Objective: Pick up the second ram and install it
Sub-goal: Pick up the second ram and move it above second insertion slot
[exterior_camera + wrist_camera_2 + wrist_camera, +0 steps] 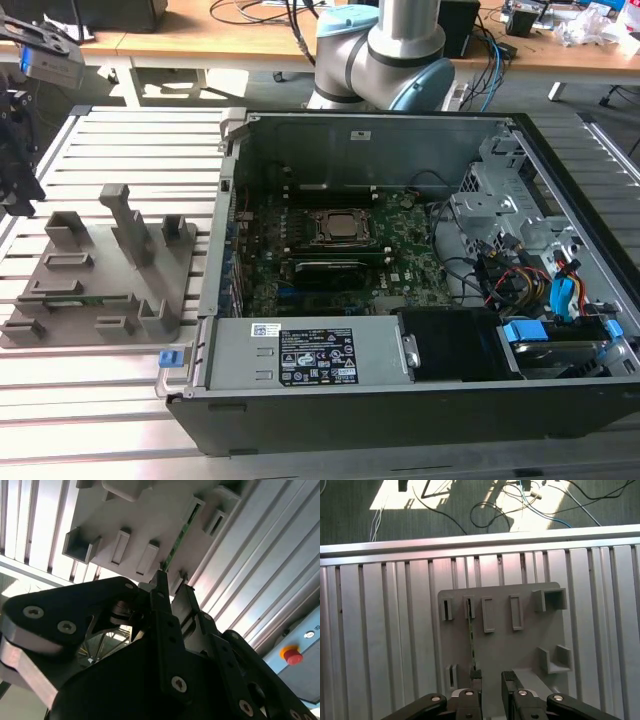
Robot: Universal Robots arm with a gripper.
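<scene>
Second ram (pixel 471 640) stands on edge in slots of the tray (pixel 500 650), presumably so I can pinch its flat sides; my gripper (pixel 491 680) hangs open over the tray, holding nothing.

The tool (pixel 491 676) hides one end of the second ram (pixel 471 635).

The exterior view looks down from high up and far back over the whole table (pixel 120 400). The open computer case (pixel 400 420) sits in the middle, the grey tray (pixel 100 275) at 9 o'clock and the arm's base (pixel 380 50) at 12 o'clock. The first wrist view looks straight down on that tray (pixel 500 650) past the gripper (pixel 491 676). The second wrist view sits very close behind the gripper (pixel 172 582), tilted, and sees the same tray (pixel 135 530).
</scene>
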